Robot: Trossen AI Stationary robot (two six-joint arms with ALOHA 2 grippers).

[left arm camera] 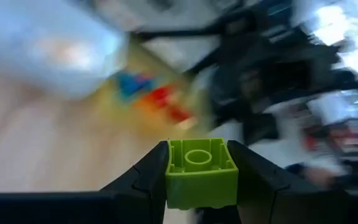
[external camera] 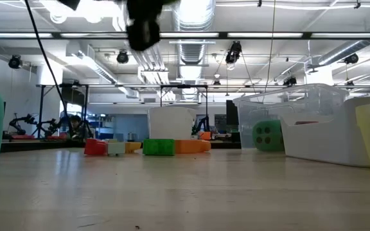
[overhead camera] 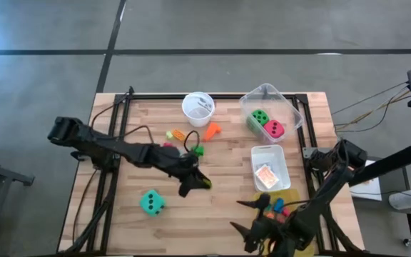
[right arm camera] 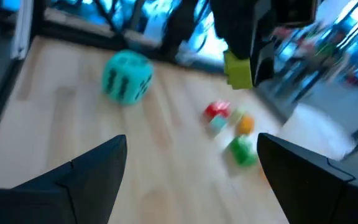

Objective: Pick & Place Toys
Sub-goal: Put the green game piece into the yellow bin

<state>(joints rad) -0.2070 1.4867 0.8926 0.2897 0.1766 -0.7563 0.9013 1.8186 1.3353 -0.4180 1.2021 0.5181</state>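
While right jaws gape, left jaws clamp a lime block (left arm camera: 201,173) above the table (overhead camera: 120,214).

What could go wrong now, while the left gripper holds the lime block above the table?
1. The left gripper pinches the lime block only by its sides, so the block may slip and fall among the loose blocks.
2. The right gripper waits open near the yellow bin; if the left arm carries the block there, the arms might collide.

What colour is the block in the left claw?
Lime green block, clearest in the left wrist view.
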